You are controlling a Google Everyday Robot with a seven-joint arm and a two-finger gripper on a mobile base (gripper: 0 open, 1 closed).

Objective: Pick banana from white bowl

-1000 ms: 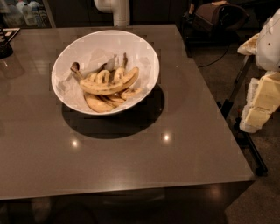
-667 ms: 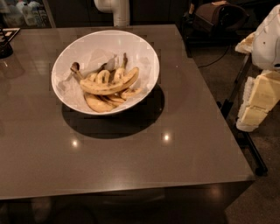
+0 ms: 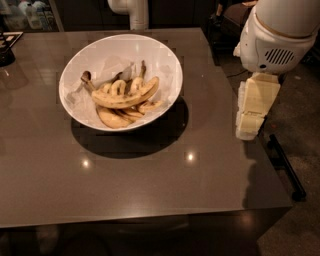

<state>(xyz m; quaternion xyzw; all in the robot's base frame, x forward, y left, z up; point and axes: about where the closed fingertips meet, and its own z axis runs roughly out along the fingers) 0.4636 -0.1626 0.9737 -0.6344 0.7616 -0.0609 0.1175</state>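
The white bowl [image 3: 165,62] stands on the back left part of the table and holds several bananas. The banana [image 3: 125,99], the longest curved one with brown speckles, lies across the top of the pile, its dark stem end toward the bowl's left. Shorter bananas lie under and behind it. My gripper [image 3: 248,131] hangs cream-coloured below the white arm housing [image 3: 280,35], pointing down over the table's right edge, well to the right of the bowl and apart from it. It holds nothing.
The bowl sits on a glossy grey-brown table [image 3: 150,190]. A white post [image 3: 131,11] stands behind the table. A dark object [image 3: 7,50] sits at the far left edge. A black bar [image 3: 285,167] lies on the floor to the right.
My arm and gripper have moved left, from beside the table to over its right edge. The bowl and bananas have not moved.
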